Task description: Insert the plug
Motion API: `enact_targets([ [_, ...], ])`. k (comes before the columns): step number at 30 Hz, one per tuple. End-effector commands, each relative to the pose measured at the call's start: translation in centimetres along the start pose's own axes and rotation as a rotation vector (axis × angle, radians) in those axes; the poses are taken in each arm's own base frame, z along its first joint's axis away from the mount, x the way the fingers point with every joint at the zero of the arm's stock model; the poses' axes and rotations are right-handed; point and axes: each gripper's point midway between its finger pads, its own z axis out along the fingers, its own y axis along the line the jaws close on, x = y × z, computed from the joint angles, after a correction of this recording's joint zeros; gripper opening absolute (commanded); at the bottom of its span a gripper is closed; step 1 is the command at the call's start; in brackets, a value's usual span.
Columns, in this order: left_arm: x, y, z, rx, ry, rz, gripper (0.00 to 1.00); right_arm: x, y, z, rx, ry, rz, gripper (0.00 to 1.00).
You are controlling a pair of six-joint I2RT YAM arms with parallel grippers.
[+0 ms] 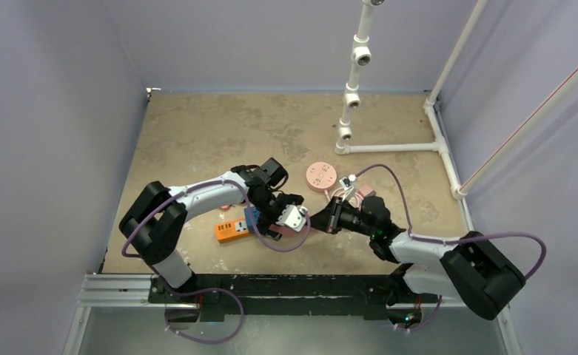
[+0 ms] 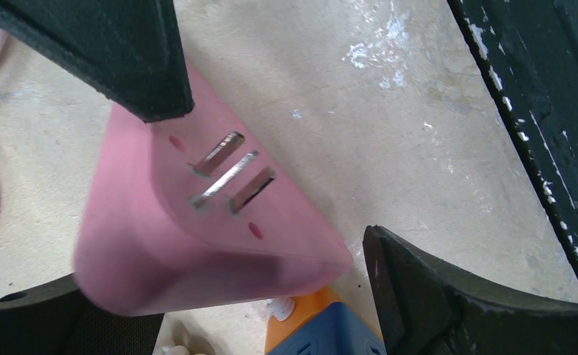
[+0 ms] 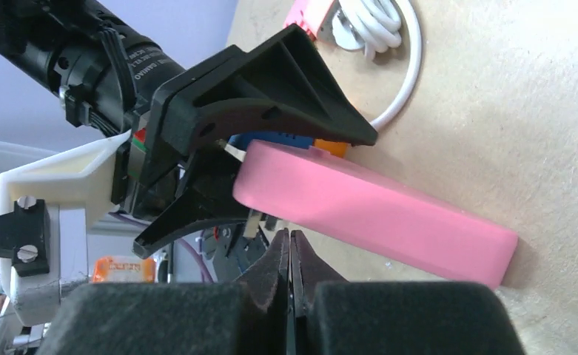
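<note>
The pink plug (image 2: 197, 222) shows three metal prongs (image 2: 230, 174) and sits tilted between the fingers of my left gripper (image 2: 269, 176), which is open. One finger (image 2: 123, 59) overlaps the plug and a small gap separates the other finger (image 2: 434, 296) from its corner. In the right wrist view the plug (image 3: 389, 214) is a long pink block whose far end is down at the table. My right gripper (image 3: 291, 237) is shut on nothing, just above the plug. An orange and blue power strip (image 1: 230, 231) lies just beyond the plug.
A round pink disc (image 1: 320, 177) and a coiled white cable with a pink piece (image 1: 358, 194) lie behind the grippers. A white pipe frame (image 1: 389, 146) stands at the back right. The black front rail (image 2: 537, 111) runs close by.
</note>
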Motion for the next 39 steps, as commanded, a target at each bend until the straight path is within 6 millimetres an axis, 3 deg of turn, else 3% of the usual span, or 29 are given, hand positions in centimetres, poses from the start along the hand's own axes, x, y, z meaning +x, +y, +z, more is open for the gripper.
enact_targets([
  [1, -2.8, 2.4, -1.6, -0.079, -0.056, -0.013, 0.92, -1.0, -0.8, 0.0, 0.081, -0.031, -0.004, 0.10],
  [4, -3.5, 2.7, -2.3, -0.095, -0.078, -0.014, 0.92, -0.9, -0.6, -0.5, 0.085, -0.038, -0.002, 0.29],
  [8, -4.1, 2.4, -2.5, -0.089, -0.098, -0.030, 0.91, -1.4, -0.2, -1.0, 0.096, -0.052, -0.005, 0.41],
  [15, -5.0, 0.1, -3.1, 0.019, -0.141, 0.037, 0.81, -1.0, -1.3, -1.3, 0.165, -0.039, 0.017, 0.39],
  [19, -6.0, 1.7, -3.4, -0.021, -0.165, -0.011, 0.75, -2.9, -0.4, -0.7, 0.191, -0.062, -0.036, 0.39],
  [26, -5.7, 4.1, -2.2, -0.105, -0.163, -0.120, 0.84, -5.6, 2.8, -0.9, 0.180, -0.091, -0.097, 0.42],
  [30, -4.4, 3.9, -1.2, -0.094, -0.120, -0.145, 0.70, -6.9, 3.6, -1.6, 0.199, -0.115, -0.123, 0.43],
  [33, -4.1, 3.6, -0.9, -0.077, -0.116, -0.145, 0.46, -8.5, 3.6, -2.5, 0.228, -0.154, -0.146, 0.42],
  [37, -4.9, 3.0, -1.1, -0.024, -0.135, -0.127, 0.29, -10.8, 3.9, -3.3, 0.253, -0.203, -0.176, 0.42],
  [39, -5.7, 1.7, -1.6, 0.046, -0.153, -0.106, 0.18, -11.7, 4.0, -3.4, 0.270, -0.216, -0.189, 0.45],
])
